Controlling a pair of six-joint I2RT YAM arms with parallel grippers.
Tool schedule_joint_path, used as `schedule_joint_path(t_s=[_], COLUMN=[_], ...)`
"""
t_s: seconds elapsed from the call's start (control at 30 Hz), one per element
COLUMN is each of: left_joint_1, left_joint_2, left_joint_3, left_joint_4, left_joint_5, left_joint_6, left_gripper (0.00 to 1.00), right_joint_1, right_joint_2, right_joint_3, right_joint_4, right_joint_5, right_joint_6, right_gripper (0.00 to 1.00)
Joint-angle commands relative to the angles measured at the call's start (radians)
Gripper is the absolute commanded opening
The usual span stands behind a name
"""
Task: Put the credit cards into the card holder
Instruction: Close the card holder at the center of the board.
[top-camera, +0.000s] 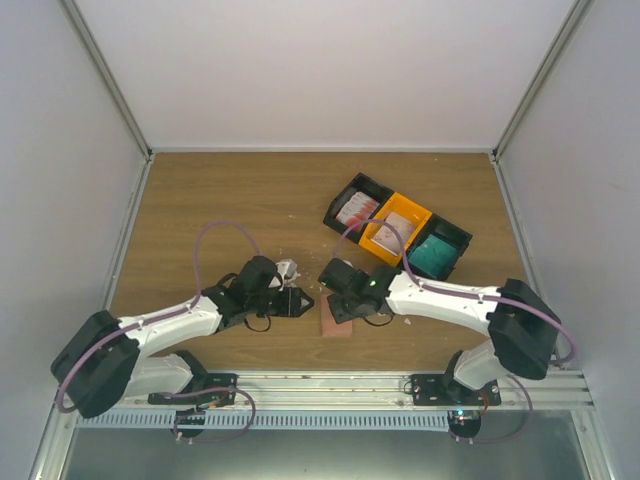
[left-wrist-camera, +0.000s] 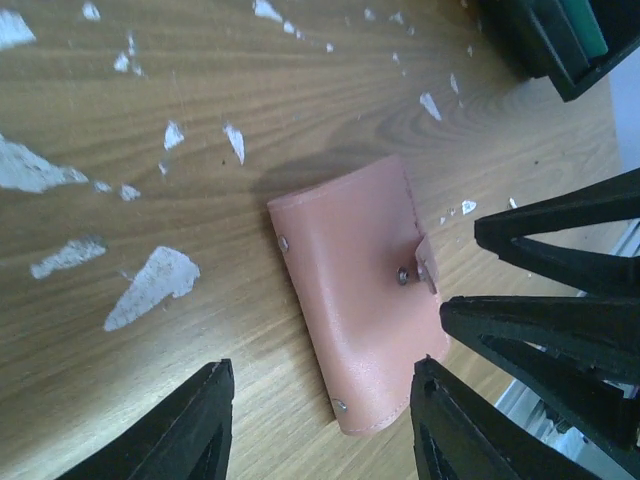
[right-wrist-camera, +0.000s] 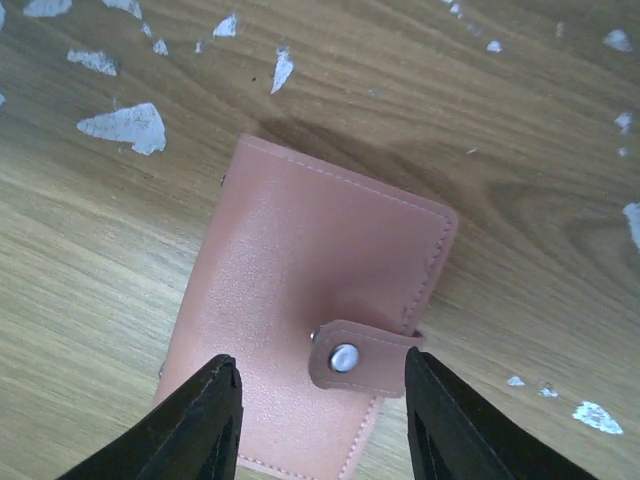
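Card holder: salmon-brown wallet lying flat on the counter, near the front edge, between the two arms. It is folded shut, and its snap strap is unfastened. No pale interior shows.

Right pincer: positioned directly over the strap end of the holder, jaws spread, one finger on either side of the snap. Nothing is gripped.

Left pincer: positioned at the opposite side of the holder, jaws likewise spread and empty. Contact with the leather cannot be confirmed.

Credit cards: all that can be seen rest in the row of three bins well behind the holder. Red-and-white cards are in the black bin, whitish-pink cards in the orange bin, teal cards in the second black bin.

White scraps litter the counter around the holder.

Assessment: no card is loaded. Remaining, in my judgement: open the holder, then fetch and insert the cards. Task is at its opening stage.
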Motion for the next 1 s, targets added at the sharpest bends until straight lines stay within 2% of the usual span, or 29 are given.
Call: schedule_joint_path(t_s=[0.0,0.23,0.5,0.63,0.8,0.97], left_joint_1=[0.006,0.006,0.006,0.006,0.006,0.006], left_joint_2=[0.056,0.11,0.125,0.13,0.135,0.148], left_joint_3=[-0.029,-0.05,-0.062,-0.064,-0.067,-0.064], left_joint_4=[0.162,0.217,0.229,0.231,0.234,0.242], left_joint_5=[0.093,0.12,0.125,0.124,0.125,0.137], left_joint_6=[-0.045,-0.049,-0.044,-0.043,-0.044,-0.046], left_gripper=[0.51,0.5,0.49,0.49,0.49,0.49], right_joint_1=[0.026,0.028,0.027,0.027,0.027,0.028], right_joint_2=[0.059,0.119,0.143,0.139,0.132,0.129], right_joint_3=[0.049,0.074,0.084,0.084,0.085,0.084], right_joint_4=[-0.03,-0.042,-0.054,-0.059,-0.061,-0.054], right_joint_5=[0.003,0.008,-0.001,0.004,0.017,0.022], right_joint_6=[0.03,0.049,0.052,0.062,0.073,0.074], right_gripper=[0.41,0.27,0.21,0.1,0.02,0.01])
